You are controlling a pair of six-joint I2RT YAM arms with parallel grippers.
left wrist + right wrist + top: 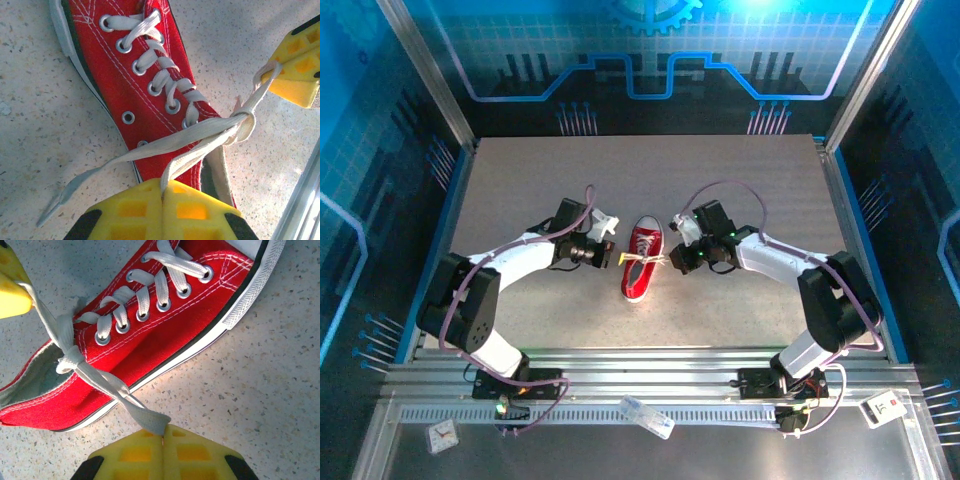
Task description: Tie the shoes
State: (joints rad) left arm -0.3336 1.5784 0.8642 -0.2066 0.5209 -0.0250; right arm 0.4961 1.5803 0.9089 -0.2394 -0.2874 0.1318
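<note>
My left fingers (pixel 172 202) are clenched tight on one of the white laces (pixel 190 136). The lace goes in right where the two yellow pads meet. My right fingers (pixel 172 440) are clenched on the other lace in the same way.

Each lace runs up from its fingers to a small knot (pixel 243 122). The knot sits by the top lace holes, over the mouth of the shoe (pixel 642 258). Both held laces look pulled straight, one out to each side of the shoe.

From the left wrist I also see a loose lace end. It comes from the knot, crosses the red side of the shoe, and its tip lies flat on the worktop (pixel 520 190).

The rest of the laces zigzag through the silver holes down toward the toe.

The shoe is red, with a white sole and a white toe cap. It stands on its sole on the speckled grey worktop, about halfway between the left edge and the right edge. It is a bit closer to the near edge than to the far edge. Its toe points at the far edge and its heel points back at me, turned a little to the left.

From above, my left fingers are just beside the shoe on its left, and my right fingers are just beside it on its right. Both arms bend in from the near corners.
</note>
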